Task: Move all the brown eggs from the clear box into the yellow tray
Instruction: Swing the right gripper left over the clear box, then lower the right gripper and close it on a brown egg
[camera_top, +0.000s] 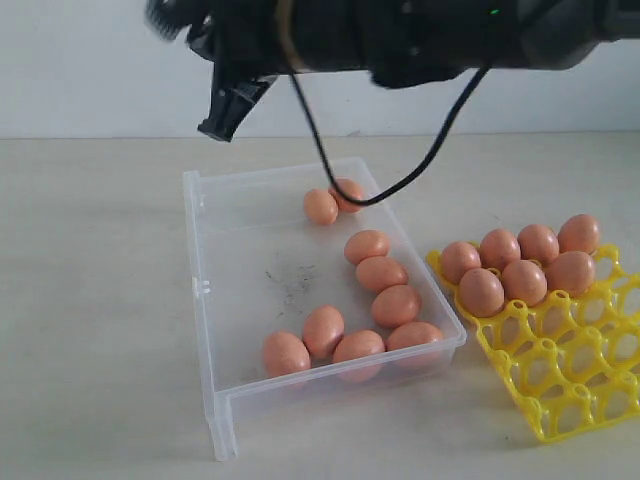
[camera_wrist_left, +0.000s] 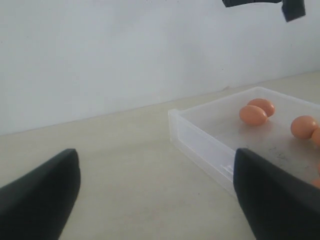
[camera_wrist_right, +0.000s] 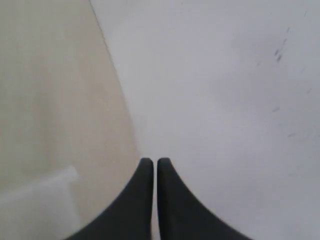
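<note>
Plainly, the brown eggs look smooth; right hand closed empty, left hand spread.

Part of the yellow tray past the exterior view's edge

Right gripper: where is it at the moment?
In the exterior view the right gripper hangs shut and empty at upper left, raised near the far left corner of the clear box.

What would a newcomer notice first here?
The brown eggs: nine lie in the clear box mid-table, seven sit at the far end of the yellow tray to its right. A dark arm spans the top, its right gripper shut and empty, high by the box's far end.
</note>
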